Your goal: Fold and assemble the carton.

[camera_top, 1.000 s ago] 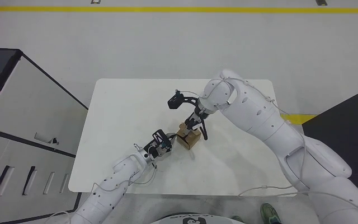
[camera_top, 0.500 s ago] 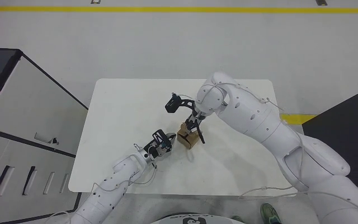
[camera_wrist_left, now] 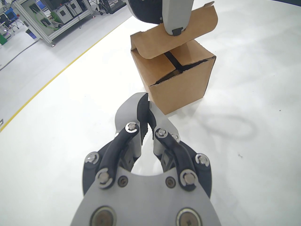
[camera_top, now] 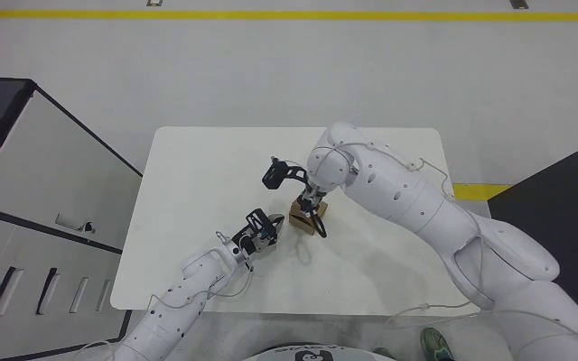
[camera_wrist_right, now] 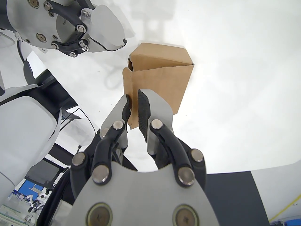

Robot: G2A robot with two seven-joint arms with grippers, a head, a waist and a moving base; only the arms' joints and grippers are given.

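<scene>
The right gripper [camera_wrist_right: 133, 101] has its fingers [camera_wrist_right: 144, 109] slightly apart, loosely around the free edge of the lid flap [camera_wrist_left: 204, 22], which is raised and tilted over the small brown carton [camera_wrist_left: 181, 83] that stands on the white counter [camera_wrist_left: 247, 142] directly below them. Under the flap the two inner flaps [camera_wrist_left: 162, 64] already lie folded in, with a dark gap between them. The step in hand looks like closing the lid, so the flap should probably swing down in an arc about its hinge rather than be pushed straight, with the curved tuck edge steered inside the front wall. The left gripper [camera_wrist_left: 147, 111], its fingers closed on nothing, sits just beside the carton's lower corner. Bracing that wall would likely stop the light carton from sliding.
</scene>
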